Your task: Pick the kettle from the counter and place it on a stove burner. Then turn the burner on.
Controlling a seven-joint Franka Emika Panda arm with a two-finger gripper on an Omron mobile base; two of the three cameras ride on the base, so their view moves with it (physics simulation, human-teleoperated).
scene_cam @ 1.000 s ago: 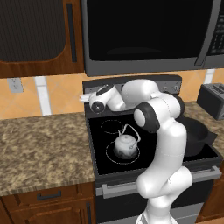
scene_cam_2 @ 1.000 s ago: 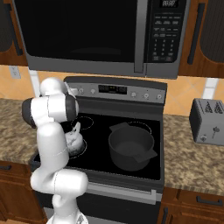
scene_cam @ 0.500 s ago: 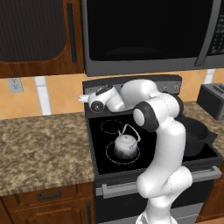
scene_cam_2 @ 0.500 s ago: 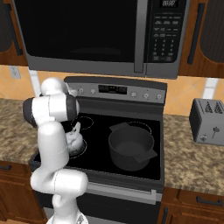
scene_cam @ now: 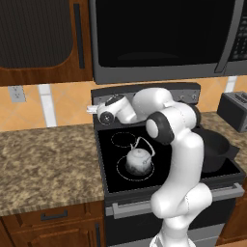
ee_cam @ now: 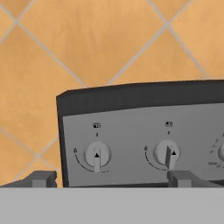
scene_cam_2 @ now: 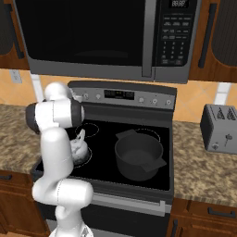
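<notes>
The small silver-white kettle (scene_cam: 139,161) stands upright inside the large white-ringed stove burner (scene_cam: 122,174) at the front left of the black glass. In the right base view the kettle (scene_cam_2: 81,149) is partly hidden behind my arm. The granite counter (scene_cam: 43,164) lies to the left of the stove. My gripper (scene_cam: 92,109) is raised at the left end of the stove's back panel, well above and behind the kettle. In the hand view the gripper (ee_cam: 111,179) is open and empty, its fingertips (ee_cam: 43,178) spread below two round knobs (ee_cam: 97,155) (ee_cam: 167,154).
A large black pot (scene_cam: 214,149) (scene_cam_2: 138,155) sits on the right side of the cooktop. A smaller ringed circle (scene_cam: 124,139) lies behind the kettle. A toaster (scene_cam_2: 221,127) stands on the right counter. The microwave (scene_cam: 159,38) hangs low over the stove.
</notes>
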